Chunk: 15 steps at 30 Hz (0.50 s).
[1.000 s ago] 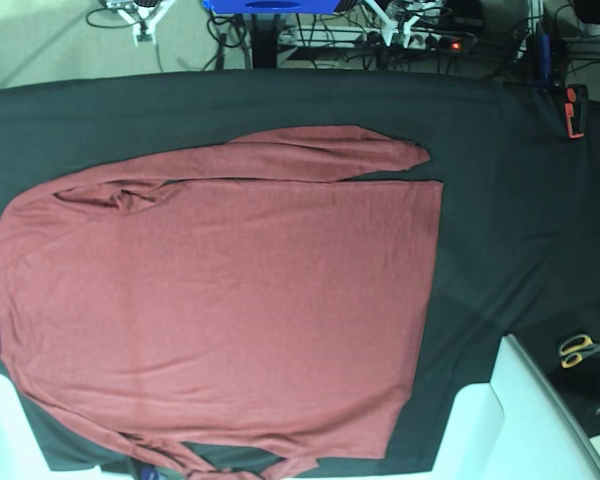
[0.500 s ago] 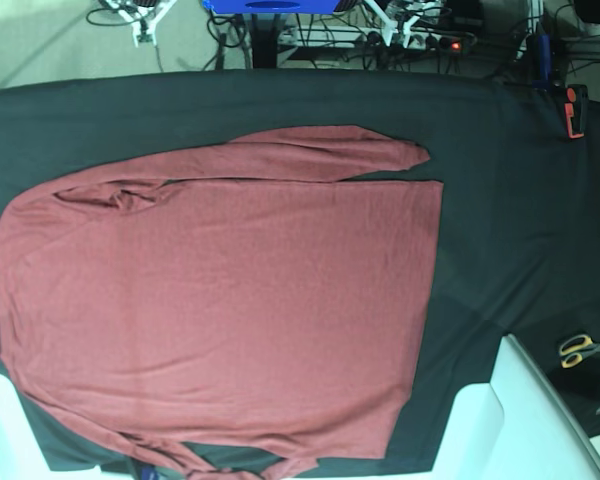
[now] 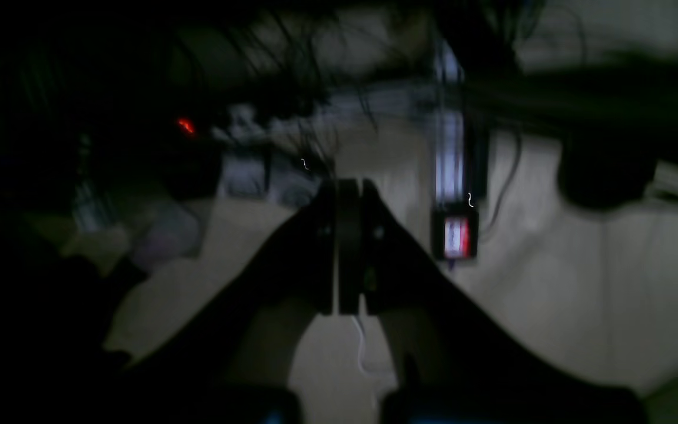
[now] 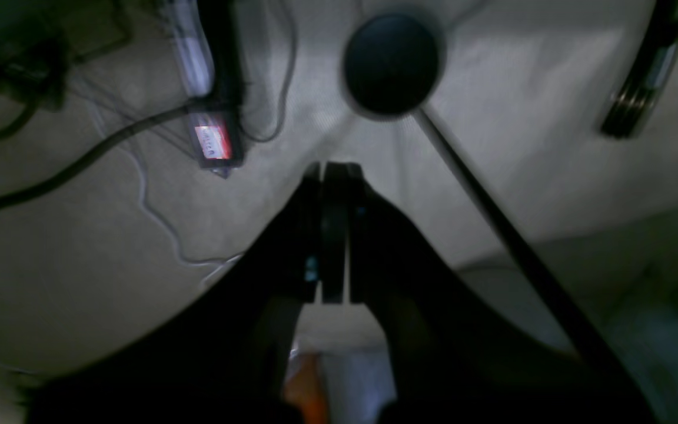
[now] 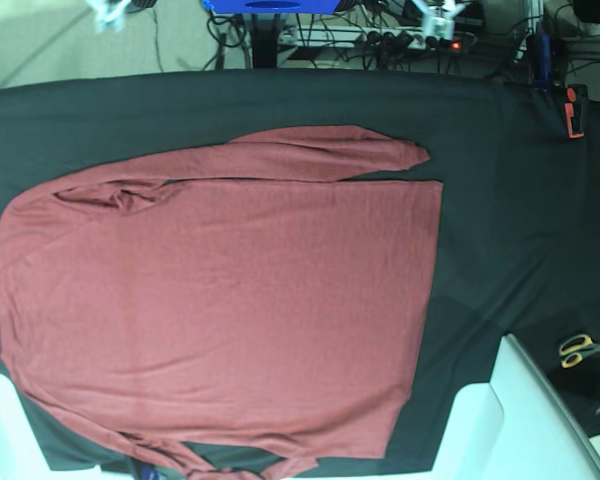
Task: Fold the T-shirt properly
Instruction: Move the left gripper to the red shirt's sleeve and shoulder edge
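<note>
Folding not begun: T-shirt (image 5: 220, 310) flat; left gripper (image 3: 348, 247) and right gripper (image 4: 332, 232) closed, empty, away from T-shirt. Next: reach far sleeve (image 5: 320, 152).

The T-shirt (image 5: 220, 310) is a plain brick-red, long-sleeved garment of thin knit, with no print; it lies spread flat and unfolded on the black-covered counter (image 5: 520, 220), turned sideways in the base view, its straight hem to the right and its shoulders to the left; the upper sleeve lies folded along the body's top edge, its cuff pointing right and reaching almost to the hem; the lower sleeve runs along the bottom edge and is bunched there, partly cut off by the frame; small wrinkles gather near the upper-left shoulder; the body lies otherwise smooth.
</note>
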Tool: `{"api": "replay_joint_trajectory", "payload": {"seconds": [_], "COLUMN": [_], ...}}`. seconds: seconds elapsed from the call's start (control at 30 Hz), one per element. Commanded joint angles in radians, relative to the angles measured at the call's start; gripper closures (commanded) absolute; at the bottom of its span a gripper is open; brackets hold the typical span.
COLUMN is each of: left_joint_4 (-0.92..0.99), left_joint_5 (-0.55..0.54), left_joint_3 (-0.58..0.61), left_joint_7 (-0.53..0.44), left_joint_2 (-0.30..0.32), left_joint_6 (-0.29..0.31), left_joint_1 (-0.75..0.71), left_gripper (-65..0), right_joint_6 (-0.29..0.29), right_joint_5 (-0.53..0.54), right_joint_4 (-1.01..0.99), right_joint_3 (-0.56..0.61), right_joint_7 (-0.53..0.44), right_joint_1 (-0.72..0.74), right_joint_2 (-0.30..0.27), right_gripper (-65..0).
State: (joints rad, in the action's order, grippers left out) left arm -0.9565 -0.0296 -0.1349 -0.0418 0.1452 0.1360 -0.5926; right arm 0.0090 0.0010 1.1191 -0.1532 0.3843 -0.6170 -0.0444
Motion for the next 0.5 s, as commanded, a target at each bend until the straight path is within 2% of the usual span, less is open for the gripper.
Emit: {"api": "replay_joint_trajectory", "payload": {"seconds": [0.0, 0.1, 0.17, 0.3, 0.37, 0.47], "left_joint_4": [-0.048, -0.187, -0.281, -0.474, -0.576, -0.734], "left_joint_5": [0.000, 0.000, 0.000, -0.011, -0.085, -0.284], "left_joint_3": [-0.024, -0.070, -0.084, -0.118, -0.136, -0.194], "left_joint_7": [-0.008, -0.008, -0.008, -0.008, -0.008, -0.003], "left_joint_2": [0.011, 0.011, 0.011, 0.006, 0.006, 0.014], "left_joint_6": [-0.003, -0.003, -0.003, -0.003, 0.000, 0.001], "left_joint_1": [-0.042, -0.115, -0.163, -0.238, -0.260, -0.284], "left_gripper": [0.0, 0.0, 0.0, 0.0, 0.0, 0.0], "right_joint_6": [-0.007, -0.004, -0.002, -0.002, 0.003, 0.052], "right_joint_5": [0.000, 0.000, 0.000, 0.001, 0.001, 0.003], "right_joint_4": [0.079, 0.306, 0.428, 0.689, 0.812, 0.896], "right_joint_3": [-0.033, -0.098, -0.113, -0.113, -0.113, -0.130], "right_joint_7": [0.046, 0.186, 0.219, 0.226, 0.226, 0.224], "right_joint_1": [-0.044, -0.111, -0.159, -0.240, -0.255, -0.205], "right_joint_2": [-0.012, -0.001, -0.001, 0.001, 0.001, 0.001], "right_gripper": [-0.6, -0.6, -0.6, -1.4, -1.5, -1.8]}}
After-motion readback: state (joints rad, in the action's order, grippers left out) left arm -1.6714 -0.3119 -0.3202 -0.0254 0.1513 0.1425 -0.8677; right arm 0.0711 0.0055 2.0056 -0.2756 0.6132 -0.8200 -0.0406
